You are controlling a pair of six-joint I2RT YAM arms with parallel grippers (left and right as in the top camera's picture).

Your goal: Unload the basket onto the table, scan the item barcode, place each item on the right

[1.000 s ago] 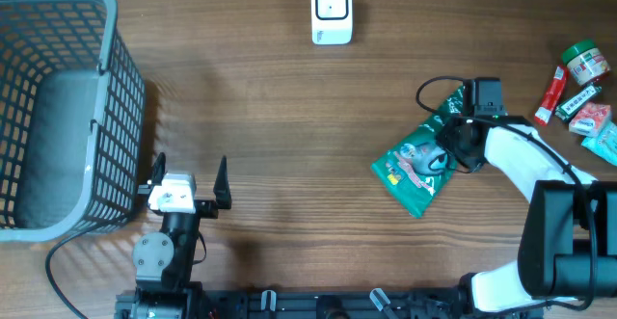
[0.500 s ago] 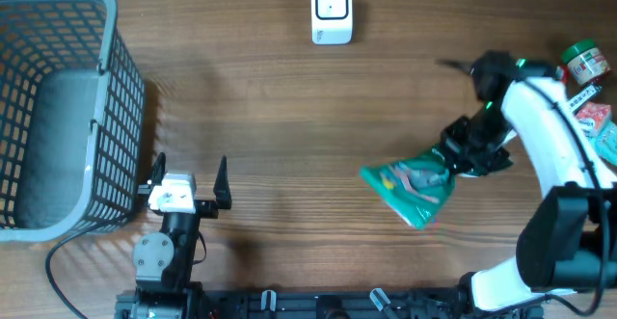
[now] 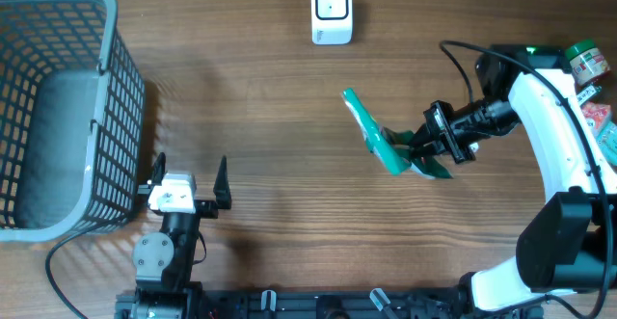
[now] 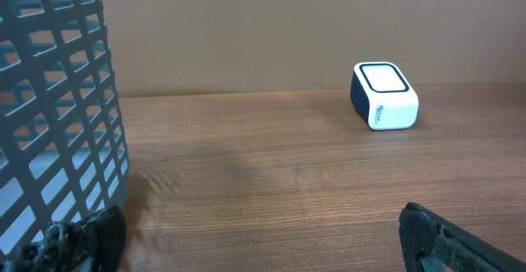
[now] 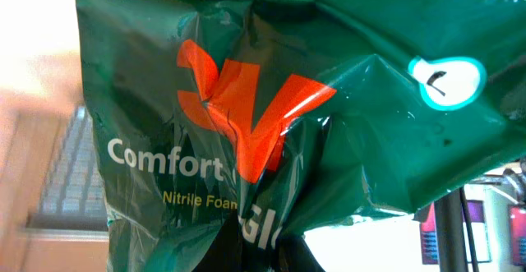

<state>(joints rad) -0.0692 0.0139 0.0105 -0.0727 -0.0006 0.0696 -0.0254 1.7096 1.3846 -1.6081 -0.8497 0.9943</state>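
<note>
Hanging far from the basket (image 3: 123, 117), right gripper (image 3: 422, 147) clamps a green packet (image 3: 371, 128).

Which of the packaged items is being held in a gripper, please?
The green packet, clamped in the right gripper near mid-table. The green-lidded jar and the packs beside it lie ungripped at the far right.

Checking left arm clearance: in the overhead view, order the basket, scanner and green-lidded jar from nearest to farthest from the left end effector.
1. basket: just to the left of the left end effector, almost beside it.
2. scanner: far edge of the table, ahead and to the right.
3. jar: far right edge, across the whole table.
</note>
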